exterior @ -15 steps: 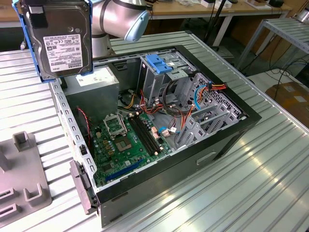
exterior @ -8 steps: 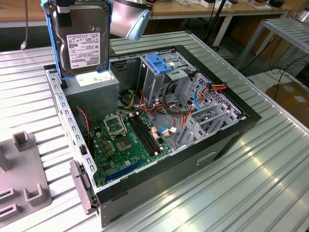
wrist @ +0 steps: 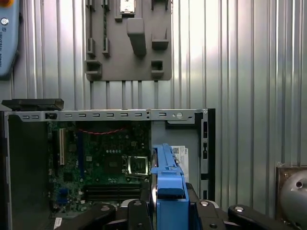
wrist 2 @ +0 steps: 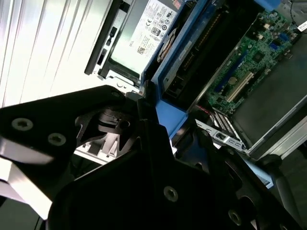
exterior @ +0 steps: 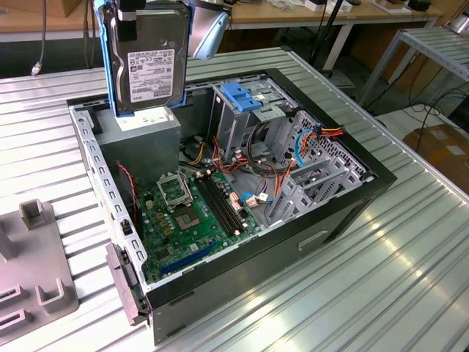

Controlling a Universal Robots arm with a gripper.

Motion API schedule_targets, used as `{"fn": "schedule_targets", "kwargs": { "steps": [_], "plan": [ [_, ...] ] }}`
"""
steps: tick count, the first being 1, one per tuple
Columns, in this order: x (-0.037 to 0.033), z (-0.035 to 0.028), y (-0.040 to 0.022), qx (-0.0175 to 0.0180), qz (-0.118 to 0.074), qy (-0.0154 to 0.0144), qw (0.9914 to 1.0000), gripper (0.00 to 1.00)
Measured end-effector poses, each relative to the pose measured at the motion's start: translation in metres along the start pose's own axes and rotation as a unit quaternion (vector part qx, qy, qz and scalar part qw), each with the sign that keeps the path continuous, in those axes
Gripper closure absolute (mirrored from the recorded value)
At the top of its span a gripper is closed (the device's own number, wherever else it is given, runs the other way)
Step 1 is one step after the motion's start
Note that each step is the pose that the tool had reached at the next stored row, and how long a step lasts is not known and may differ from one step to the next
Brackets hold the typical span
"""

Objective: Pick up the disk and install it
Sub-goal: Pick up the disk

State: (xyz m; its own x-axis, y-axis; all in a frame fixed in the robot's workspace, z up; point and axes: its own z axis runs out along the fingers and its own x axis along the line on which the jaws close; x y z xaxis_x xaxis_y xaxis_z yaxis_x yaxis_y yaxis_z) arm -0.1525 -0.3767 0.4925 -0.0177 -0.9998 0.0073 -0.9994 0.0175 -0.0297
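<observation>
Grey metal, the disk (exterior: pixel 146 62) is hanging upright over the open computer case (exterior: pixel 333 227) in the exterior view, the gripper (exterior: pixel 129 16) pinching its top end. Second wrist view: the jaws are clamping its flat faces. First wrist view: I'm judging it dense, stiff and shock-sensitive; gripping those faces squarely suits it.

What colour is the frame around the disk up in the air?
Bright blue. The frame around the grey disk shows best in the exterior view.
</observation>
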Motion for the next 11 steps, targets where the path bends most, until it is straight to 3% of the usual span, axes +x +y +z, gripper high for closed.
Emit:
{"fn": "schedule_targets", "kwargs": {
  "steps": [3,4,9,11],
  "plan": [
    [0.009,0.0011,-0.0008,0.0,0.0,0.0,1.0,0.64],
    [0.017,0.0021,-0.0015,0.0,0.0,-0.0001,1.0,0.64],
    [0.0361,0.0048,-0.0044,0.0,0.0,0.0,1.0,0.64],
    [0.0404,0.0056,-0.0052,0.0,0.0,0.0,1.0,0.64]
  ]
}}
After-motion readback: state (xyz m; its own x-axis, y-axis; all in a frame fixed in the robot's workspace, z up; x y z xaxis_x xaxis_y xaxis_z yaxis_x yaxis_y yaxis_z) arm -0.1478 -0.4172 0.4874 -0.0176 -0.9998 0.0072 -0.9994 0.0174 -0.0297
